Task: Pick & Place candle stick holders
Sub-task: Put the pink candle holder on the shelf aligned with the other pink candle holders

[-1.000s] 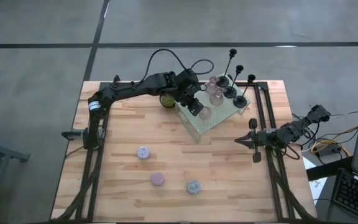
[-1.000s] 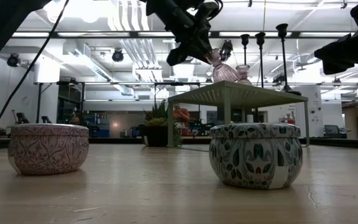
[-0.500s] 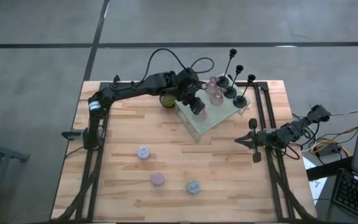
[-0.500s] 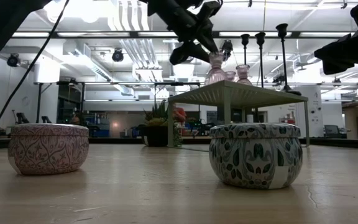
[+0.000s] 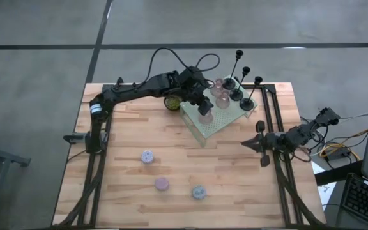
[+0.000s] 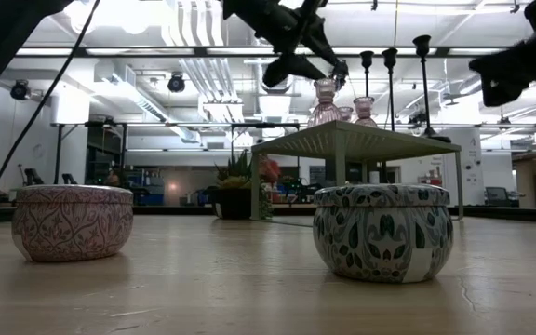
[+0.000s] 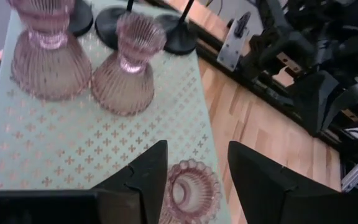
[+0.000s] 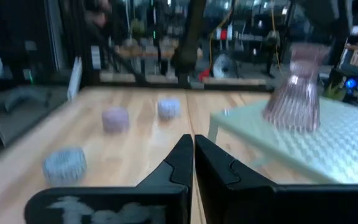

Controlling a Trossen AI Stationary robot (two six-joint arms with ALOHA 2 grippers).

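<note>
Platform (image 7: 104,149) bears pink cup (image 7: 190,190) between left end effector (image 7: 194,171) fingers.

Your left arm reaches long across the far side of the tabletop (image 5: 126,191), its left gripper (image 7: 194,171) pointing downward with the fingers (image 7: 146,177) spread apart and a pink glass candle holder between them. Your right arm waits folded at the right edge, the right gripper (image 8: 193,158) pressed closed.

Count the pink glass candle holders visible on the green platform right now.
3. Two ribbed ones stand side by side at the platform's back, one beside the other, near the black holders' bases. The third stands at the platform's edge, between the left gripper's open fingers.
</note>
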